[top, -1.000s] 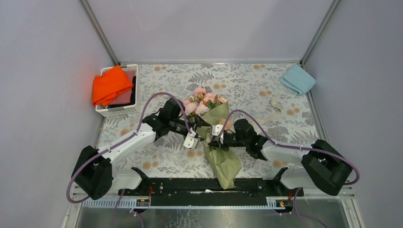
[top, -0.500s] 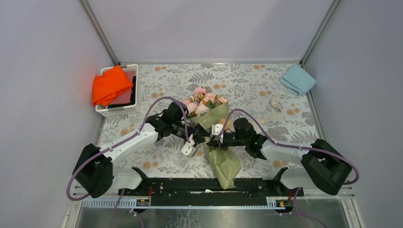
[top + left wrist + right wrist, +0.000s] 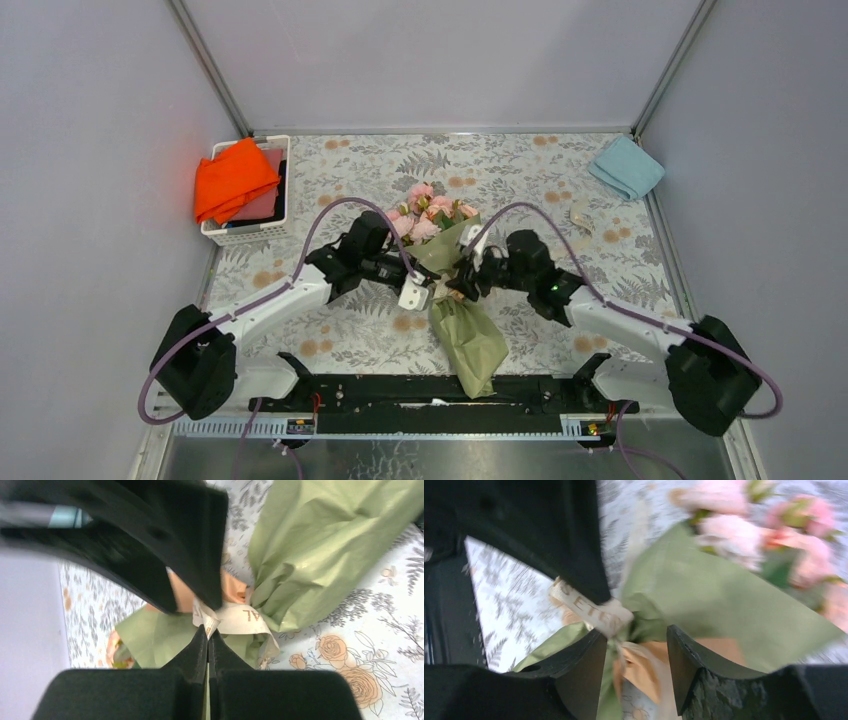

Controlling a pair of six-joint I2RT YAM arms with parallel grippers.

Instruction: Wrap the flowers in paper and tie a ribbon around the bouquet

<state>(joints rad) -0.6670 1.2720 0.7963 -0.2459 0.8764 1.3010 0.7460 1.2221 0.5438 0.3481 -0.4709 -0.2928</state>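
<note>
Lying near-to-far, the bouquet (image 3: 468, 340) points its blooms (image 3: 428, 212) away.

Plain pale grey walls (image 3: 440, 60) enclose the counter (image 3: 520, 170) on three sides. Its cover shows grey ferns and tan flowers under even light.

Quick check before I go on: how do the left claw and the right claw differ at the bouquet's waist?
The left claw is shut, its tips pinching the cream ribbon. The right claw stands open and grips nothing, with the peach flap showing between its fingers. In the top view the left claw comes at the bouquet from the left, the right claw from the right. Both are at the bouquet's narrow waist.
</note>
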